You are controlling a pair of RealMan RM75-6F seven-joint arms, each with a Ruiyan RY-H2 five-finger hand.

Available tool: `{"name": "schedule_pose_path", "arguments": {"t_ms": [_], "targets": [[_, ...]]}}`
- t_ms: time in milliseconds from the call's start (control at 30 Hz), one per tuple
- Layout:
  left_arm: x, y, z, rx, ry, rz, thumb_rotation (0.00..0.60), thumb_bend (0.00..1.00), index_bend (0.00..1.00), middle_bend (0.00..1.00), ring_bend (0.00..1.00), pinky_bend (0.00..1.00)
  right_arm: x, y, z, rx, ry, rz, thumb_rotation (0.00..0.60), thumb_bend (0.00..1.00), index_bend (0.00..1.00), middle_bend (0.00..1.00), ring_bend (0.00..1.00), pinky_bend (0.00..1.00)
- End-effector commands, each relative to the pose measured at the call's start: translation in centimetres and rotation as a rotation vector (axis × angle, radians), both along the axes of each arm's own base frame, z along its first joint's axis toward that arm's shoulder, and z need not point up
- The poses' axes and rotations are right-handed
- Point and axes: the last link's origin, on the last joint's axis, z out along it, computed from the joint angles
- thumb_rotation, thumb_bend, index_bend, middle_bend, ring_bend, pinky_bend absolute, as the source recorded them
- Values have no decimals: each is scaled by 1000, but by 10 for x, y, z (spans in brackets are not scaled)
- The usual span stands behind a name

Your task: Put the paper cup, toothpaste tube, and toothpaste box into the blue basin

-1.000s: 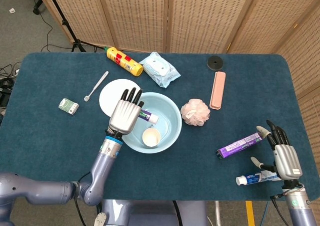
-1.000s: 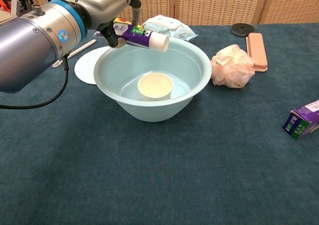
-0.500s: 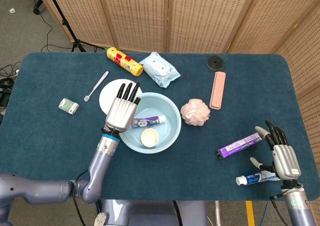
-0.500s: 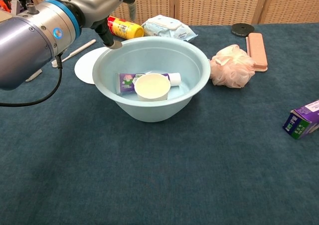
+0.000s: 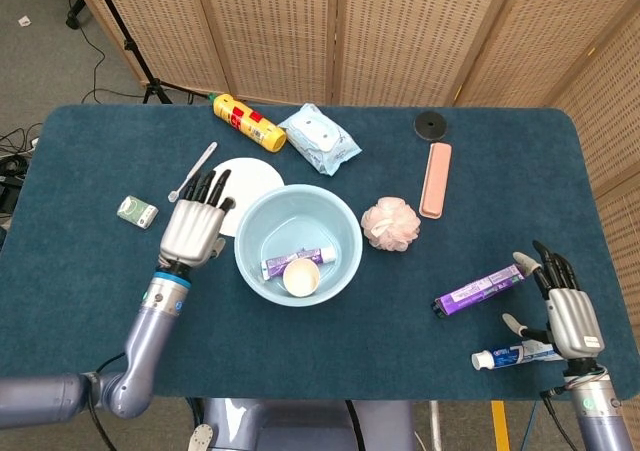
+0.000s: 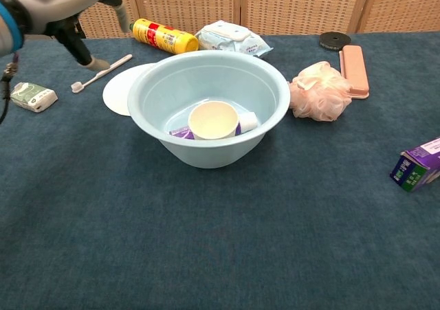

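The blue basin (image 5: pixel 252 271) (image 6: pixel 152 127) stands mid-table. Inside it sit the paper cup (image 5: pixel 301 277) (image 6: pixel 214 119) and a purple toothpaste tube (image 5: pixel 284 264) (image 6: pixel 247 122), which lies behind the cup. The purple toothpaste box (image 5: pixel 478 288) (image 6: pixel 419 164) lies on the cloth at the right. My left hand (image 5: pixel 192 231) (image 6: pixel 48 1) hovers left of the basin, fingers spread, holding nothing. My right hand (image 5: pixel 567 316) is open at the table's right front corner, beside a second, blue-and-white tube (image 5: pixel 512 355).
A white disc (image 5: pixel 240 177), toothbrush (image 5: pixel 192 171), yellow bottle (image 5: pixel 248 122), wipes pack (image 5: pixel 319 139) and small green packet (image 5: pixel 136 211) lie at the back left. A pink bath puff (image 5: pixel 391 223), pink case (image 5: pixel 436 178) and black disc (image 5: pixel 429 125) lie right of the basin.
My left hand let the purple tube drop into the basin, then drew back to the left, off the rim. The tube settled beside the cup. The right hand has barely moved.
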Motion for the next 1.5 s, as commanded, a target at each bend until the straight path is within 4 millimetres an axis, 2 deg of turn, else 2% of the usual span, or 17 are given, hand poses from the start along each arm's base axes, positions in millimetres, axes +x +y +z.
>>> {"name": "schedule_pose_path", "arguments": {"t_ms": [33, 267, 433, 600, 833, 1100, 1500], "targets": [[-30, -15, 21, -12, -71, 79, 600, 218, 356, 65, 28, 97, 0, 0, -2, 4, 12, -2, 600, 206, 147, 0, 0, 0], [-79, -42, 50, 43, -45, 84, 600, 219, 356, 64, 28, 97, 1, -1, -7, 7, 44, -7, 600, 204, 147, 0, 0, 0], [-101, -57, 58, 54, -49, 102, 600, 223, 356, 64, 28, 97, 1, -1, -10, 14, 67, -9, 600, 204, 147, 0, 0, 0], [-126, -72, 57, 49, -24, 137, 600, 238, 356, 64, 28, 82, 1, 0, -13, 18, 85, -11, 600, 204, 146, 0, 0, 0], [-165, -93, 37, 49, -48, 211, 600, 242, 356, 64, 28, 81, 1, -1, -20, 35, 122, -16, 600, 202, 147, 0, 0, 0], [-179, -106, 15, 52, -60, 240, 600, 246, 356, 64, 28, 81, 2, -8, -25, 48, 151, -23, 600, 196, 146, 0, 0, 0], [-188, -115, -1, 47, -96, 287, 600, 249, 356, 64, 28, 81, 6, -43, -26, 148, 215, 7, 600, 195, 147, 0, 0, 0]]}}
